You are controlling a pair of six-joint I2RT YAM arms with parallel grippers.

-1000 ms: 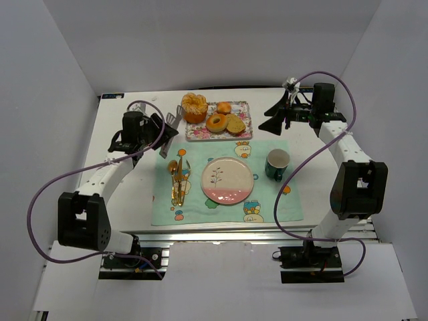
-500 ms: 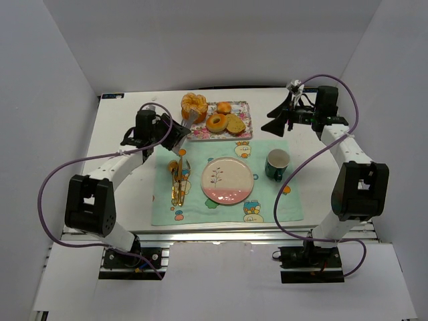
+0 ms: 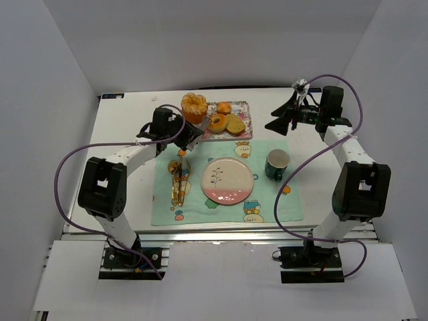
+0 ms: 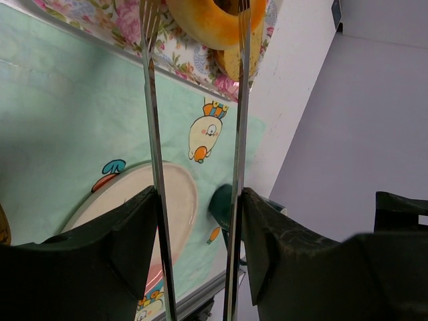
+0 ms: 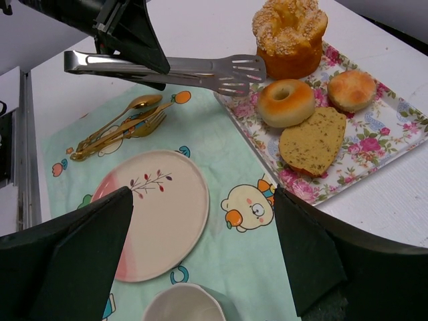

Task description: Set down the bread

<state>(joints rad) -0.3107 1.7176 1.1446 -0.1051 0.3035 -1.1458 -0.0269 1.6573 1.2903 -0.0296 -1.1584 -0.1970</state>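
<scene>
In the upper centre, the left claw point(image 3: 175, 132) grips tongs point(image 5: 167, 67), their tips just beside the donut point(image 5: 286, 101) on the tray point(image 5: 394, 144). In the upper right, the right claw point(image 3: 281, 120) gapes wide.

Breads point(image 3: 217, 122) on tray point(image 3: 227, 136) at the back, plate point(image 3: 227, 180) before it on placemat point(image 3: 267, 200) (cutlery point(image 3: 177, 179) left, mug point(image 3: 277, 164) right)

left gripper point(image 4: 198, 200) is gripping tongs point(image 4: 153, 134) between jaws | tips are flanking bread ring point(image 4: 200, 23) ahead | plate point(image 4: 182, 197) is lying beneath

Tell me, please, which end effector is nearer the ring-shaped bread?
Left. The left end effector holds tongs just beside the ring-shaped bread; the right end effector hangs beyond the tray.
</scene>
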